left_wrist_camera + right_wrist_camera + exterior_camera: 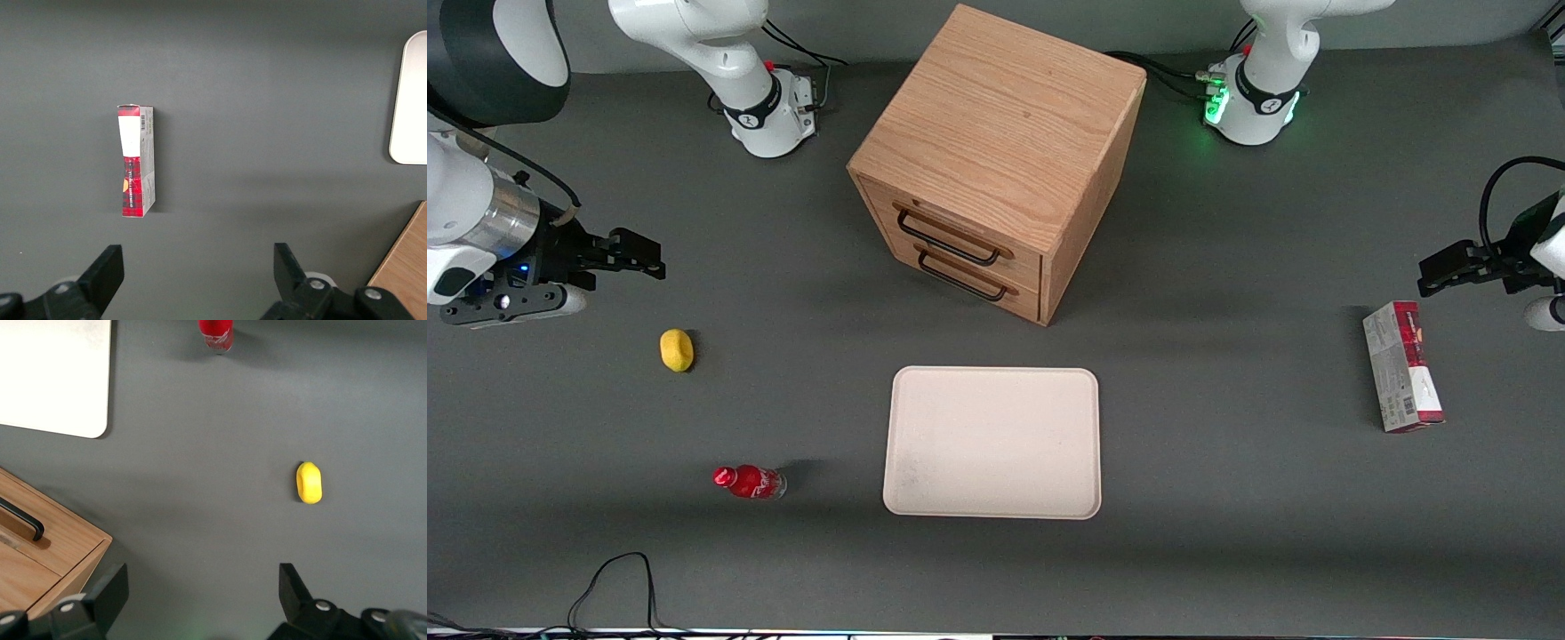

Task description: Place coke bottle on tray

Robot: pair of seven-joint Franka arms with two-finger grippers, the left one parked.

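The coke bottle [749, 481], small with a red cap and red label, rests on the dark table toward the working arm's end, beside the tray and apart from it. It also shows in the right wrist view [216, 333]. The cream tray [992, 442] lies flat in front of the wooden cabinet, with nothing on it; one corner of it shows in the right wrist view [53, 373]. My right gripper [656, 258] is open and empty. It hovers above the table, farther from the front camera than the bottle. In its own view the gripper [201, 580] is over bare table.
A yellow lemon [677, 349] [309, 482] lies between the gripper and the bottle. A wooden drawer cabinet [996, 133] stands at the table's middle. A red-and-grey carton [1402, 365] [137, 160] lies toward the parked arm's end. Cables run along the near table edge.
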